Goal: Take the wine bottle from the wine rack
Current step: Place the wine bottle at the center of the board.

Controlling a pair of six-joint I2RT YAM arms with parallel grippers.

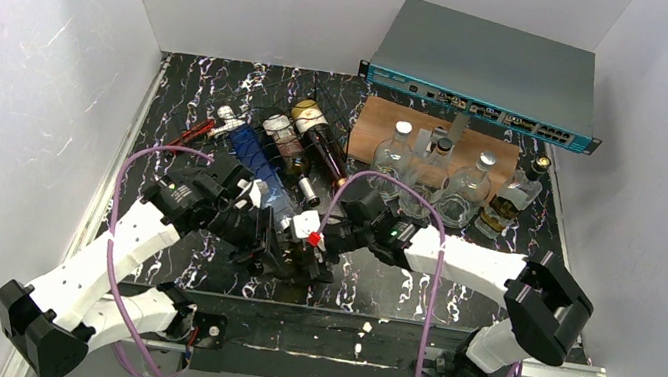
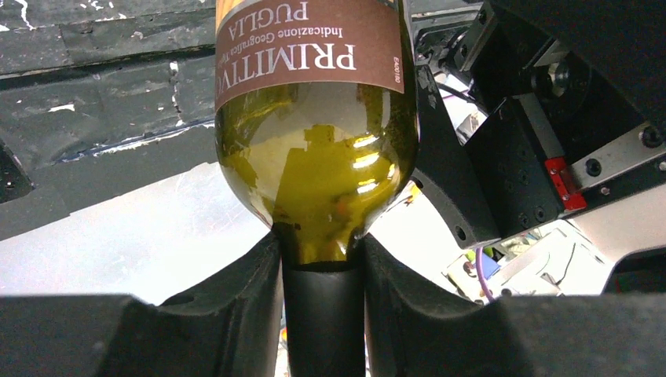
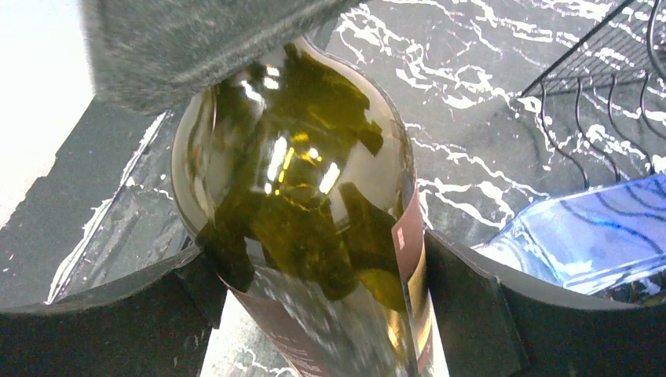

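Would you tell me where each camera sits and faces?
Top: above and behind, looking down on the table; left arm and right arm show.
Left wrist: behind the left gripper, facing the wine bottle, its neck clamped.
Right wrist: behind the right gripper, fingers flanking the bottle's body.
Shared: both wrist views show that bottle.

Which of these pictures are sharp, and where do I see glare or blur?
Top external view: evenly lit, sharp. Left wrist view: glare streaks on the green glass wine bottle, its brown label readable, lower-left background washed white. Right wrist view: reflections across the glass, label smeared near the bottom edge, a grey fuzzy shape at the top out of focus.
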